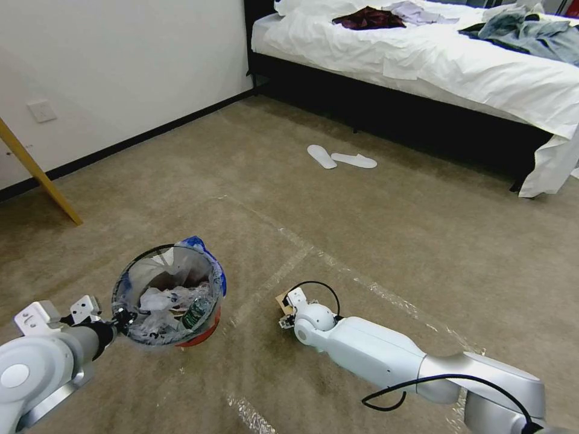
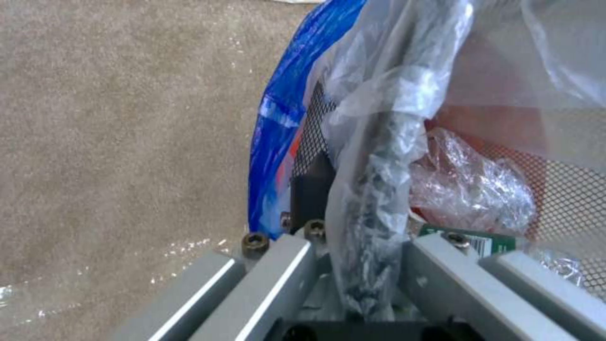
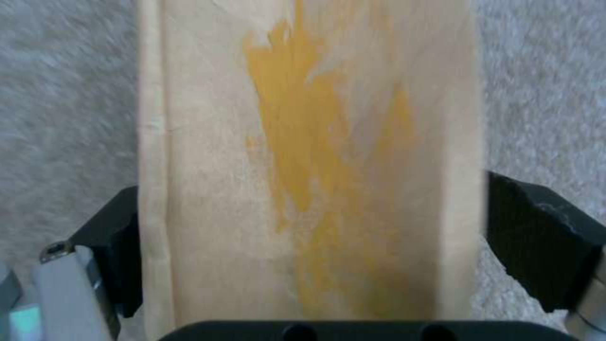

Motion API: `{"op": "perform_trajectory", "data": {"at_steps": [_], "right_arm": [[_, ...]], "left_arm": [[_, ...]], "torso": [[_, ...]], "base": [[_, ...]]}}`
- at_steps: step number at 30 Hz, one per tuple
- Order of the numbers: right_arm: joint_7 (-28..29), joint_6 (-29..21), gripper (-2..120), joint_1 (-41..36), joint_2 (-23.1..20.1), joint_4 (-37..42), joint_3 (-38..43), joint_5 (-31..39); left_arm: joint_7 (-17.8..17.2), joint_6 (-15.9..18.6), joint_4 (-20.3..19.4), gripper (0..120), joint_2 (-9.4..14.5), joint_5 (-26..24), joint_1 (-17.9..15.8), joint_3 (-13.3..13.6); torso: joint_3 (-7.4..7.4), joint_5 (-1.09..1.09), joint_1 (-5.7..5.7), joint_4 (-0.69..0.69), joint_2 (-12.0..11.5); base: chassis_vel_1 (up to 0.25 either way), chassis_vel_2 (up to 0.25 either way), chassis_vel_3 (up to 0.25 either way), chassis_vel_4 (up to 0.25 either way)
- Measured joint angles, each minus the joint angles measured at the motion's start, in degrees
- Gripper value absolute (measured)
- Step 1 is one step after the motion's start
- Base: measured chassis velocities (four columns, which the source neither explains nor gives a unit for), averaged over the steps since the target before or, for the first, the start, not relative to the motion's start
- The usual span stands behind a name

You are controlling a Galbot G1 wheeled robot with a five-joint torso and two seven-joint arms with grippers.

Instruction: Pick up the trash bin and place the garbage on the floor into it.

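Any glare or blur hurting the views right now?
Head view: tape lines on the floor glint, scene otherwise sharp. Left wrist view: clear liner shines over the trash bin. Right wrist view: brown carton soft, too close to focus.

Two white slippers (image 1: pixel 341 158) lie near a white-sheeted bed (image 1: pixel 446 60) strewn with clothes (image 1: pixel 369 18).

no readable txt anywhere. green label (image 2: pixel 489 242) on a bottle inside the trash bin (image 1: pixel 170 294) has a barcode-ish patch, but it's too blurry to read.
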Motion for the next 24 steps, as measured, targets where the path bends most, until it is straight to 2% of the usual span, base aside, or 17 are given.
{"op": "perform_trajectory", "data": {"at_steps": [3, 5, 7, 10, 11, 14, 15, 16, 17, 18, 19, 20, 21, 22, 24], "right_arm": [[-0.3, 0.5, 96, -0.4, 0.5, -1.6, -0.1, -0.7], [-0.3, 1.0, 85, -0.8, 0.7, -2.2, 0.1, -1.0], [-0.3, 1.1, 82, -0.9, 0.7, -2.1, 0.1, -1.0], [-0.1, 1.4, 67, -0.7, 0.2, -1.2, -0.1, -0.6], [-0.1, 1.4, 67, -0.7, 0.2, -1.2, -0.1, -0.6], [0.2, 1.8, 52, -0.4, -0.1, -0.6, 0.1, 0.0], [0.2, 1.8, 52, -0.4, -0.1, -0.6, 0.1, 0.0], [0.2, 2.1, 45, -0.4, -0.5, 0.0, 0.2, 0.1], [0.2, 2.1, 45, -0.4, -0.5, 0.0, 0.2, 0.1], [0.3, 2.4, 40, -0.4, -0.7, 0.4, 0.3, 0.1], [0.2, 2.8, 35, -0.5, -1.0, 1.0, 0.8, 0.3], [0.2, 2.8, 35, -0.5, -1.0, 1.0, 0.8, 0.3], [0.2, 3.2, 28, -0.7, -1.0, 1.7, 1.7, 0.5], [0.2, 3.2, 28, -0.7, -1.0, 1.7, 1.7, 0.5], [0.0, 4.1, 17, -0.9, -1.1, 2.9, 3.9, 1.0]], "left_arm": [[0.0, 0.0, -0.1, 0, 0.0, 0.0, 0.0, 0.0], [0.1, 0.0, -0.2, 0, 0.0, 0.1, 0.1, 0.0], [0.1, 0.0, -0.2, 0, 0.0, 0.2, 0.2, 0.0], [0.3, 0.0, -0.3, 0, -0.1, 0.5, 0.2, 0.1], [0.3, 0.0, -0.3, 0, -0.1, 0.5, 0.2, 0.1], [0.3, 0.0, -0.3, 0, -0.3, 0.8, 0.1, 0.5], [0.3, 0.0, -0.3, 0, -0.3, 0.8, 0.1, 0.5], [0.3, 0.0, -0.3, 0, -0.3, 0.9, 0.0, 0.6], [0.3, 0.0, -0.3, 0, -0.3, 0.9, 0.0, 0.6], [0.3, 0.0, -0.3, 0, -0.3, 0.9, 0.0, 0.7], [0.3, 0.0, -0.3, 0, -0.3, 0.9, 0.0, 0.7], [0.3, 0.0, -0.3, 0, -0.3, 0.9, 0.0, 0.7], [0.3, 0.0, -0.3, 0, -0.3, 0.9, 0.0, 0.7], [0.3, 0.0, -0.3, 0, -0.3, 0.9, 0.0, 0.7], [0.4, 0.0, -0.3, 0, -0.2, 0.8, 0.1, 0.7]], "torso": [[0.0, 0.0, 0.0, 0.0, 0.0], [0.0, 0.0, 0.0, -0.01, 0.0], [-0.01, 0.0, 0.0, -0.01, 0.0], [0.0, 0.0, 0.0, -0.01, 0.0], [0.0, 0.0, 0.0, -0.01, 0.0], [0.0, 0.0, 0.0, -0.01, 0.0], [0.0, 0.0, 0.0, -0.01, 0.0], [0.0, 0.0, 0.0, -0.01, 0.0], [0.0, 0.0, 0.0, -0.01, 0.0], [0.0, 0.0, 0.0, -0.01, 0.0], [0.0, 0.0, 0.0, -0.01, 0.0], [0.0, 0.0, 0.0, -0.01, 0.0], [0.0, 0.0, 0.0, -0.01, 0.0], [0.0, 0.0, 0.0, -0.01, 0.0], [0.0, 0.0, 0.0, -0.01, 0.0]], "base": [[0.0, 0.0, 0.0, 0.0], [0.0, 0.0, 0.0, 0.0], [0.0, 0.0, 0.0, 0.0], [0.0, 0.0, 0.0, 0.0], [0.0, 0.0, 0.0, 0.0], [0.0, 0.0, 0.0, 0.0], [0.0, 0.0, 0.0, 0.0], [0.0, 0.0, 0.0, 0.0], [0.0, 0.0, 0.0, 0.0], [0.0, 0.0, 0.0, 0.0], [0.0, 0.0, 0.0, 0.0], [0.0, 0.0, 0.0, 0.0], [0.0, 0.0, 0.0, 0.0], [0.0, 0.0, 0.0, 0.0], [0.0, 0.0, 0.0, 0.0]]}}
